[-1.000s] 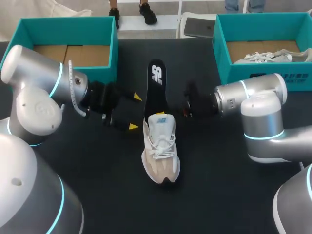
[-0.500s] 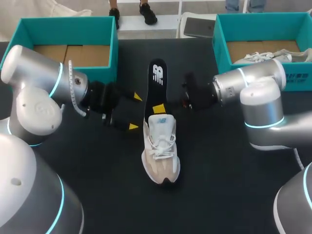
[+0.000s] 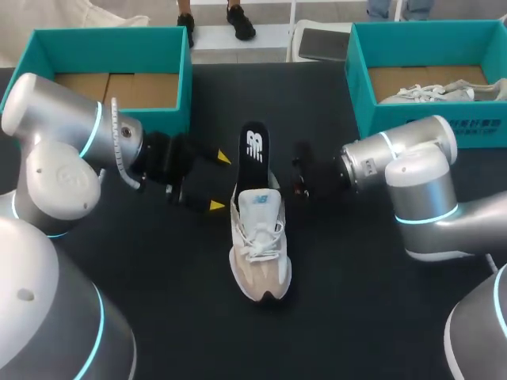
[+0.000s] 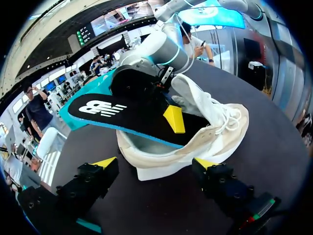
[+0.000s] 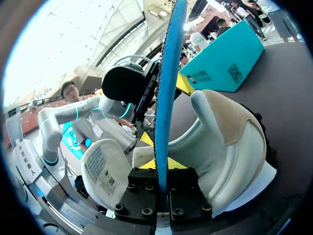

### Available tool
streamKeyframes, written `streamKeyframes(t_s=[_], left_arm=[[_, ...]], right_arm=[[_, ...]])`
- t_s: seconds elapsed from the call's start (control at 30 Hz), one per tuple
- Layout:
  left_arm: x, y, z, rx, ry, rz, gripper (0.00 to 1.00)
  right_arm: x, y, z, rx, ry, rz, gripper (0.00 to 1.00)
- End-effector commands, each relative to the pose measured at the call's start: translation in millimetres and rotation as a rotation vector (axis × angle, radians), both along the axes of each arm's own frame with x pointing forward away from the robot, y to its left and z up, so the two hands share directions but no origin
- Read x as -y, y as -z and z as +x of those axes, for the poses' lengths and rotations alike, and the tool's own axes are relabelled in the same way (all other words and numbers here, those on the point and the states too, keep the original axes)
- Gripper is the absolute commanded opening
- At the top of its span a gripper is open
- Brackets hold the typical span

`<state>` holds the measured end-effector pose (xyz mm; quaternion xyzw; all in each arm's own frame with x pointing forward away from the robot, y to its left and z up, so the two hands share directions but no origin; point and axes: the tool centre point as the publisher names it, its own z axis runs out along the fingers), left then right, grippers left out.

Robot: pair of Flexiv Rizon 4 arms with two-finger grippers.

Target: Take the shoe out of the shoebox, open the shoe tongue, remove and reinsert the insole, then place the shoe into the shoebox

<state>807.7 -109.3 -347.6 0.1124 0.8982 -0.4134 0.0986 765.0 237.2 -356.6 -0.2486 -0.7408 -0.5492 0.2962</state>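
Currently: beige shoe (image 3: 260, 245) mid-table, toe near, black insole (image 3: 254, 146) half inside, projecting far. Right gripper (image 5: 161, 191), arm level from right, pinches the insole; left gripper (image 3: 219, 181) gapes empty, left of heel.

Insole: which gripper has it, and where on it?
The right gripper is shut on the insole at its side edge, about midway along, just outside the shoe. The left gripper is open, holding nothing.
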Motion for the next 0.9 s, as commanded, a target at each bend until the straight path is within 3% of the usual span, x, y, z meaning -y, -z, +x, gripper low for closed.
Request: streamKeyframes(t_s=[0.03, 0.13, 0.33, 0.47, 0.5, 0.53, 0.57, 0.9], left_arm=[[0.3, 0.0, -0.3, 0.000, 0.000, 0.003, 1.00], [0.3, 0.0, -0.3, 0.000, 0.000, 0.003, 1.00], [0.3, 0.0, -0.3, 0.000, 0.000, 0.003, 1.00], [0.3, 0.0, -0.3, 0.000, 0.000, 0.003, 1.00], [0.3, 0.0, -0.3, 0.000, 0.000, 0.003, 1.00], [0.3, 0.0, -0.3, 0.000, 0.000, 0.003, 1.00], [0.3, 0.0, -0.3, 0.000, 0.000, 0.003, 1.00], [0.3, 0.0, -0.3, 0.000, 0.000, 0.003, 1.00]], right_arm=[[3.0, -5.4, -7.2, 0.032, 0.026, -0.013, 0.20], [6.1, -17.0, 1.7, 0.067, 0.021, -0.031, 0.32], [9.0, -34.9, 25.9, 0.129, -0.010, -0.052, 0.31], [13.4, -34.9, 42.0, 0.141, -0.038, -0.059, 0.25], [14.1, -33.6, 44.4, 0.138, -0.044, -0.058, 0.20], [14.3, -32.3, 45.8, 0.131, -0.052, -0.059, 0.09], [13.7, -31.1, 46.3, 0.124, -0.060, -0.063, 0.00], [11.3, -11.5, 18.3, 0.029, -0.058, -0.069, 0.00]])
